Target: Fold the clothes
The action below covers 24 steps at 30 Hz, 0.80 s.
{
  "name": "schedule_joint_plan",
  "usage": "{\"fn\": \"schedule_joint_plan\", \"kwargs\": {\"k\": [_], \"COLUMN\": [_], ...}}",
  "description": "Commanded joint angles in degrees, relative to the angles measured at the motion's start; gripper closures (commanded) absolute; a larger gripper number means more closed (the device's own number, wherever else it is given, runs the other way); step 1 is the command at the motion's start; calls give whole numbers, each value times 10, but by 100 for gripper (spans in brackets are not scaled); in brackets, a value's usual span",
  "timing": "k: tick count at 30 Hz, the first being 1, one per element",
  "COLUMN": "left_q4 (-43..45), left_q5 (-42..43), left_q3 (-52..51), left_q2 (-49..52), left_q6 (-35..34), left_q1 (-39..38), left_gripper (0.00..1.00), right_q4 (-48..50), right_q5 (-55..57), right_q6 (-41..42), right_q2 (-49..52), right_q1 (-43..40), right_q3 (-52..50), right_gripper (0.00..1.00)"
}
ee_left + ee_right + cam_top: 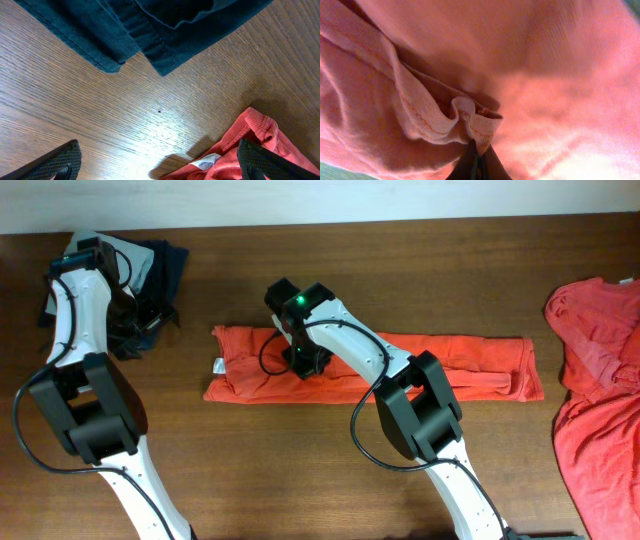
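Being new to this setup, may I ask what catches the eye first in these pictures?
An orange-red cotton T-shirt folded into a long strip lies mid-table, and the right claw is shut on a fold left of its middle. A second orange-red T-shirt lies crumpled at the right edge; the open left claw hovers by a dark navy garment at the left.

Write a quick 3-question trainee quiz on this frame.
1. True or false: the right fingers are shut on a fold of the folded T-shirt.
2. Where does the loose T-shirt lie? A) at the right edge of the table B) at its left edge C) at its near edge
3. Fill in: the left fingers are ___, holding nothing.
Key: 1 true; 2 A; 3 open.
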Motion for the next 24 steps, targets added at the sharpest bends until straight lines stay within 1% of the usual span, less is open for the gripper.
{"fn": "schedule_joint_plan", "kwargs": {"k": [1, 7, 12, 14, 16, 19, 20, 24], "left_q4": [0, 0, 0, 0, 0, 0, 0, 0], "left_q5": [4, 4, 4, 4, 4, 4, 4, 4], "left_q3": [7, 7, 7, 7, 7, 7, 7, 7], "left_q2": [-4, -4, -4, -4, -4, -4, -4, -4], "left_q6": [-4, -4, -4, -4, -4, -4, -4, -4], "left_q1": [0, 0, 0, 0, 0, 0, 0, 0], "left_gripper": [1, 1, 1, 1, 1, 1, 1, 1], "right_q4": [-11, -12, -5, 2, 7, 8, 7, 12], "right_q5": [37, 37, 53, 78, 98, 98, 91, 7], "right_q6": [23, 60, 60, 60, 60, 58, 53, 38], "right_q2": [-25, -27, -27, -32, -40, -49, -50, -51], "right_q1": [-2, -2, -2, -2, -2, -2, -1, 10], "right_q3": [3, 2, 3, 7, 21, 60, 74, 119], "right_gripper": [96, 96, 94, 86, 82, 73, 67, 58]}}
